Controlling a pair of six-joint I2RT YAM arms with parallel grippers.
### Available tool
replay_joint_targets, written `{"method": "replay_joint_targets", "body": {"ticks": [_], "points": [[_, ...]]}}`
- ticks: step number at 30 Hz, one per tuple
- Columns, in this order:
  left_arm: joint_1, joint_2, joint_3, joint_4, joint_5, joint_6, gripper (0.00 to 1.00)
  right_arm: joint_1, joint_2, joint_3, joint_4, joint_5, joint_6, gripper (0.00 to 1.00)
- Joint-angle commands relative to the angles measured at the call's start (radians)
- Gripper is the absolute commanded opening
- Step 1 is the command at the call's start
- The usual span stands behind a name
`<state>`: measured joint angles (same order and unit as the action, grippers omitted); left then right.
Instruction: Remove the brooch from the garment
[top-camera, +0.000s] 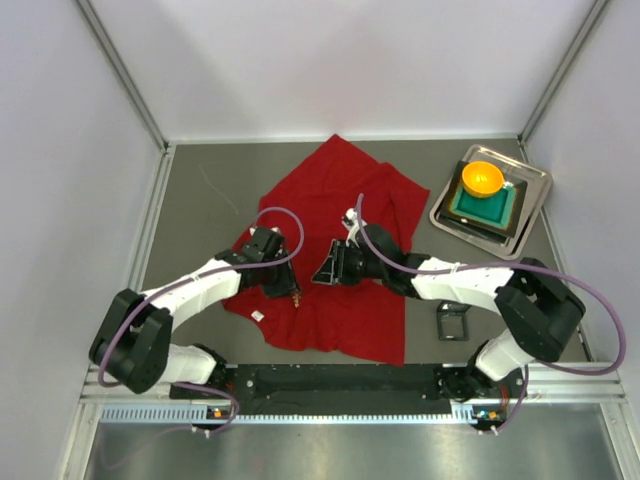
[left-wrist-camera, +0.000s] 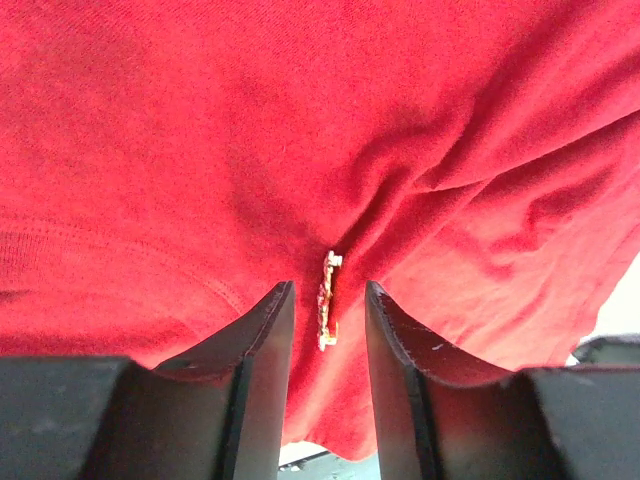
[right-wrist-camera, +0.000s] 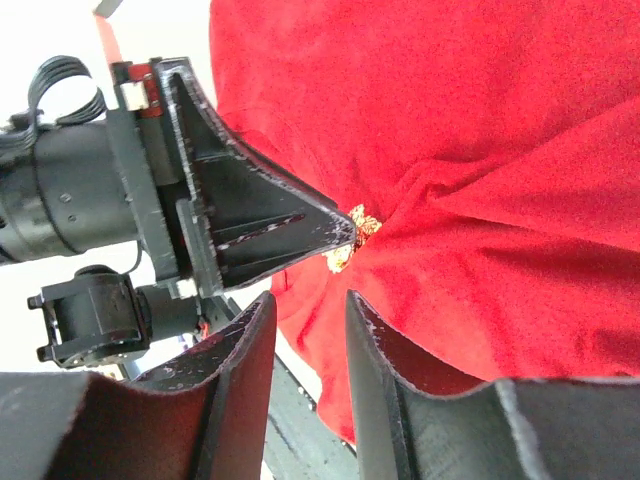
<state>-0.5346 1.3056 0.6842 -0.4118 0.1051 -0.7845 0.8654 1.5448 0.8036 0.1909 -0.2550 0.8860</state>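
Plain red garment (top-camera: 340, 190), pale gold brooch (left-wrist-camera: 327, 300) — orange bowl (top-camera: 482, 178)

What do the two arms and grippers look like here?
The left arm and right arm match: white links, bulky black joints, a purple cable looping along each. The left gripper and right gripper are black, with two wedge-shaped fingers tapering to narrow tips, edges scuffed pale.

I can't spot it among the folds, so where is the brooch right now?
In the left wrist view the brooch sits on the red garment, right between the fingertips of the left gripper, at the foot of a fold.
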Motion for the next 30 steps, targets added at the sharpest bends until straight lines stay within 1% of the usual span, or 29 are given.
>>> {"method": "replay_joint_targets", "body": {"ticks": [1, 6, 7, 9, 11, 12, 13, 14, 17, 19, 23, 26, 30], "points": [[0.016, 0.075, 0.058, 0.002, 0.067, 0.1, 0.38, 0.0, -0.037, -0.023, -0.015, 0.019, -0.024, 0.34], [0.016, 0.135, 0.087, -0.007, 0.07, 0.137, 0.34, 0.001, -0.02, -0.032, 0.028, -0.009, -0.015, 0.34], [0.018, 0.144, 0.089, -0.001, 0.073, 0.139, 0.29, 0.0, -0.015, -0.03, 0.031, -0.013, -0.013, 0.34], [0.018, 0.147, 0.095, 0.001, 0.074, 0.145, 0.26, 0.0, -0.005, -0.027, 0.039, -0.021, -0.015, 0.34], [0.018, 0.141, 0.095, 0.002, 0.068, 0.149, 0.19, 0.003, 0.014, -0.026, 0.044, -0.027, -0.015, 0.34], [0.018, 0.123, 0.092, 0.007, 0.065, 0.146, 0.17, 0.007, 0.018, -0.021, 0.053, -0.035, -0.015, 0.34], [0.018, 0.109, 0.075, 0.016, 0.061, 0.145, 0.12, 0.01, 0.029, -0.017, 0.058, -0.041, -0.015, 0.34], [0.018, 0.092, 0.065, 0.039, 0.059, 0.136, 0.1, 0.015, 0.05, -0.014, 0.067, -0.046, -0.012, 0.34], [0.019, 0.012, 0.009, 0.094, 0.05, 0.111, 0.0, 0.02, 0.099, -0.001, 0.137, -0.09, 0.033, 0.33], [0.016, -0.052, -0.035, 0.125, 0.044, 0.102, 0.0, 0.021, 0.155, 0.015, 0.169, -0.11, 0.076, 0.31], [0.009, -0.147, -0.101, 0.205, 0.019, 0.088, 0.0, 0.021, 0.218, 0.052, 0.171, -0.11, 0.116, 0.27], [-0.016, -0.212, -0.149, 0.267, -0.028, 0.096, 0.0, 0.023, 0.239, 0.08, 0.148, -0.099, 0.122, 0.26], [-0.059, -0.316, -0.225, 0.381, -0.096, 0.106, 0.0, 0.024, 0.227, 0.077, 0.133, -0.069, 0.119, 0.26]]}}
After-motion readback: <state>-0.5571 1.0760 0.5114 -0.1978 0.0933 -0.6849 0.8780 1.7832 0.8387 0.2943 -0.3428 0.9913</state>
